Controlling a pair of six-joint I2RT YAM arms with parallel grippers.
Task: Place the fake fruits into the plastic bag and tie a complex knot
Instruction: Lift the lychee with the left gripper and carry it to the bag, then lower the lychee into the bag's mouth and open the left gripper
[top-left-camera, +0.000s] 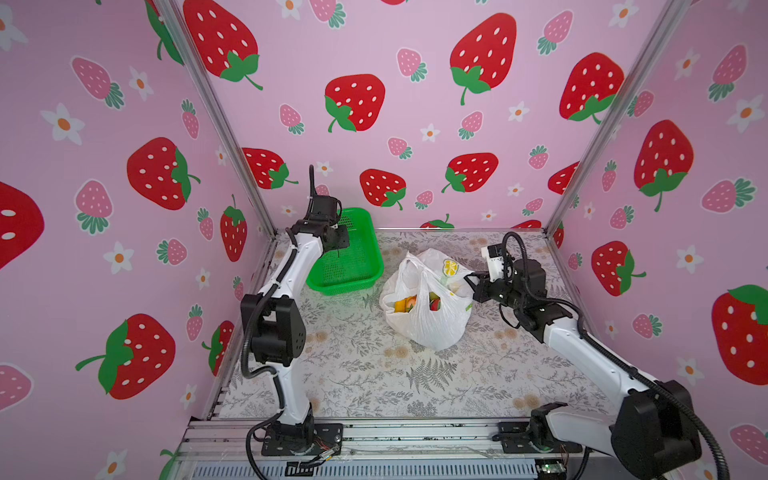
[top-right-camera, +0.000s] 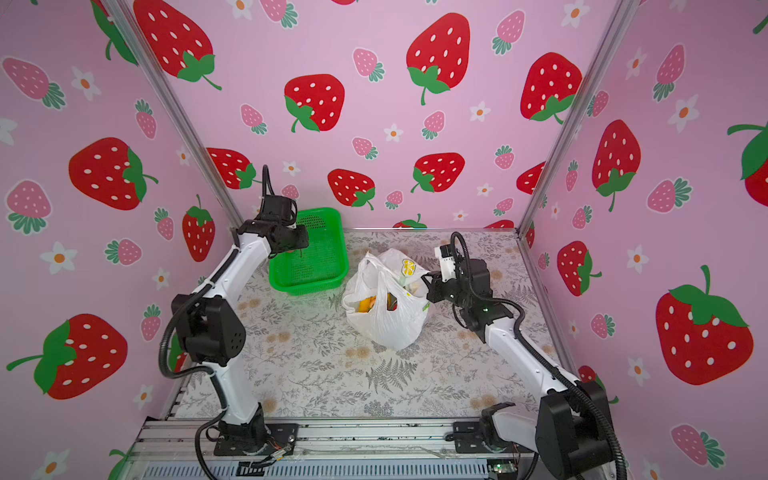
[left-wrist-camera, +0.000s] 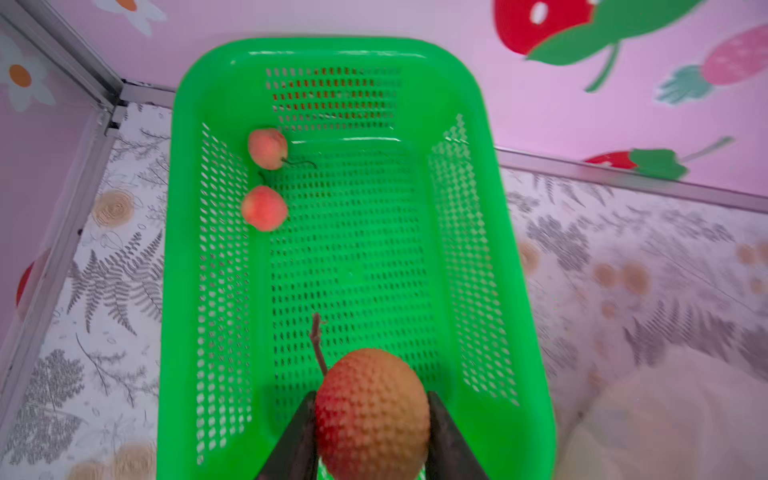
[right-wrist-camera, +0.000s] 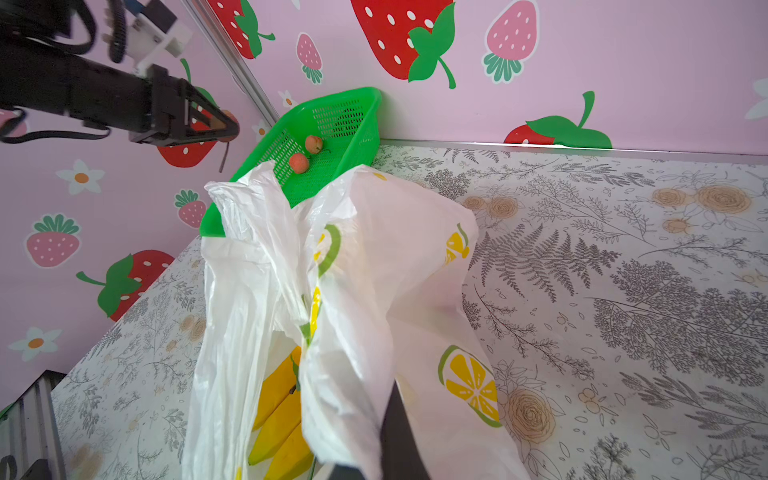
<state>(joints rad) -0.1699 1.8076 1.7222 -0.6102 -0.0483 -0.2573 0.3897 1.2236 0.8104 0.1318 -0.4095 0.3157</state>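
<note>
Left wrist view: the left gripper (left-wrist-camera: 371, 399) is clamped on a bumpy fruit (left-wrist-camera: 374, 419), red on one side and orange-yellow on the other. One finger presses each flank, and the thin stem points away from the jaws. Gripper and fruit hang above the basket (left-wrist-camera: 187, 249). Two small fruits (left-wrist-camera: 268, 148), peach-red, lie on the basket floor beside one long wall, well apart from the held fruit.

Top views: the basket sits at the back left of the table (top-left-camera: 374, 374). The bag (top-left-camera: 432, 328) stands near it toward the centre, mouth open, apart from the left gripper. The right gripper (top-left-camera: 471, 278) is closed on the bag's upper edge at the bag's right side.

Right wrist view: bananas (right-wrist-camera: 278, 411) lie inside the bag, below the pinched plastic.
</note>
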